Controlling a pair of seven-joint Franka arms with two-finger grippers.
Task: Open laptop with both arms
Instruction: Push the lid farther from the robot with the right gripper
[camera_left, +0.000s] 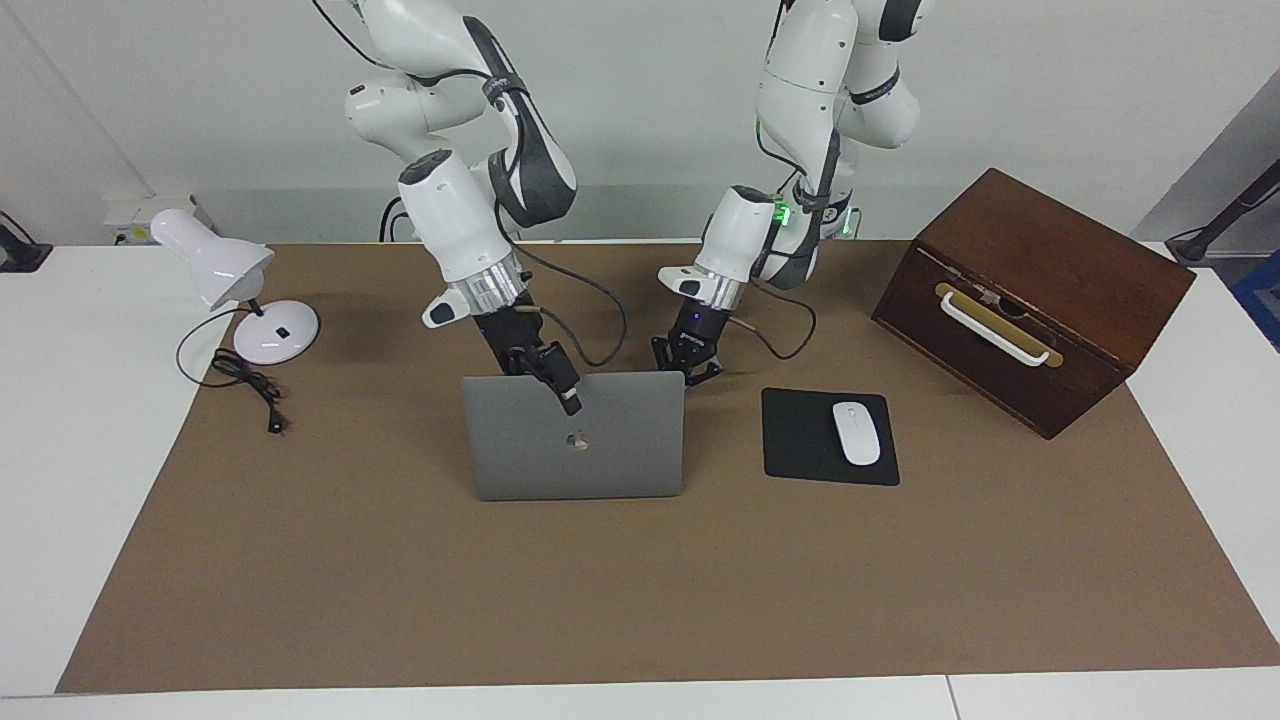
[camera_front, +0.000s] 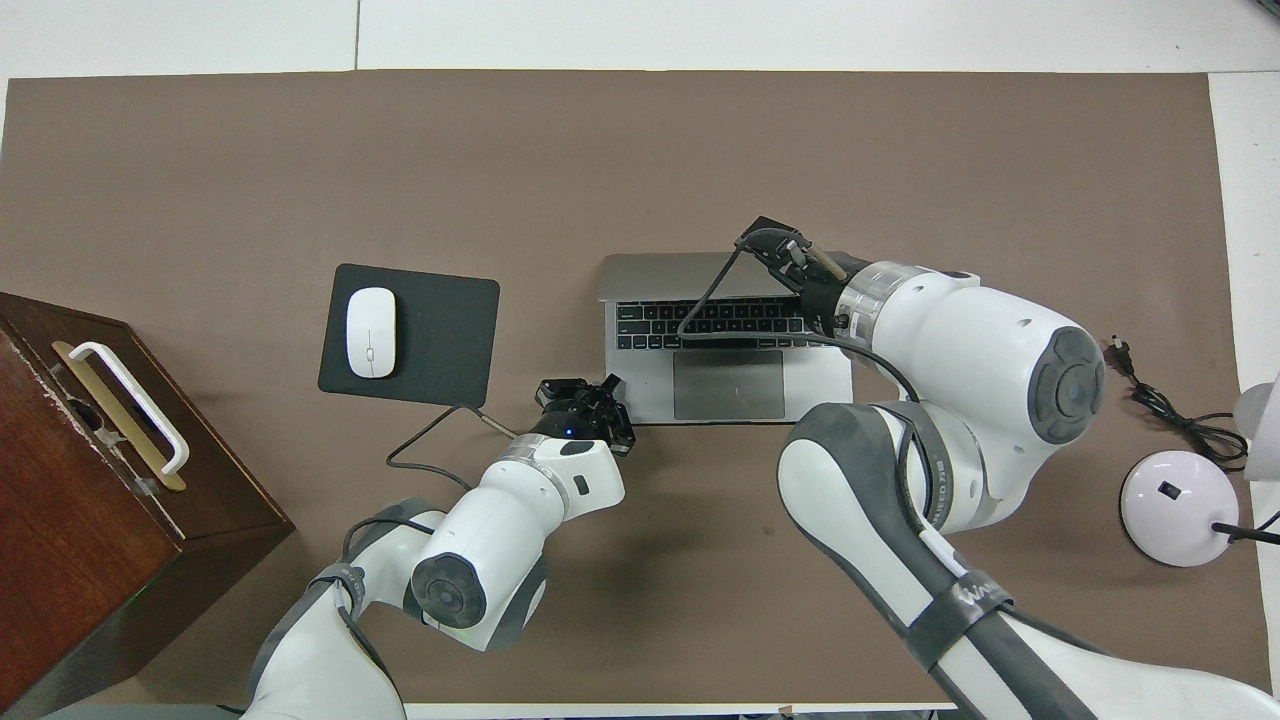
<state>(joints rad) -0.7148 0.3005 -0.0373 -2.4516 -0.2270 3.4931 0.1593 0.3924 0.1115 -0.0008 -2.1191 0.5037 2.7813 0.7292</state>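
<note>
- Laptop (camera_left: 575, 440) stands open near the middle of the surface (camera_left: 640, 590), lid upright with its logo turned away from the robots; the base lies flat on the robots' side of the lid.
- Only the overhead view shows the keyboard and trackpad; the facing view shows just the back of the lid, which hides them.
- Wooden box (camera_left: 1035, 300) sits well apart from the laptop at the left arm's end of the surface, handle turned away from the robots.
- Right hand (camera_left: 568, 392) is at the lid's top edge, one finger hanging down over the back of the lid above the logo; whether it pinches the edge I cannot tell.
- Left hand (camera_left: 688, 358) is low at the base's near corner on the mouse pad's side, fingers spread and holding nothing; the facing view puts it just at the lid's upper corner.
- Mouse pad (camera_left: 805, 440) lies just beside the laptop toward the left arm's end, a white mouse (camera_left: 856, 433) on it.
- Desk lamp (camera_left: 235, 290) stands toward the right arm's end, its cord (camera_left: 250, 385) lying beside it on the side away from the robots.
- Wide bare brown surface spreads from the laptop farther from the robots, up to the surface edge.
</note>
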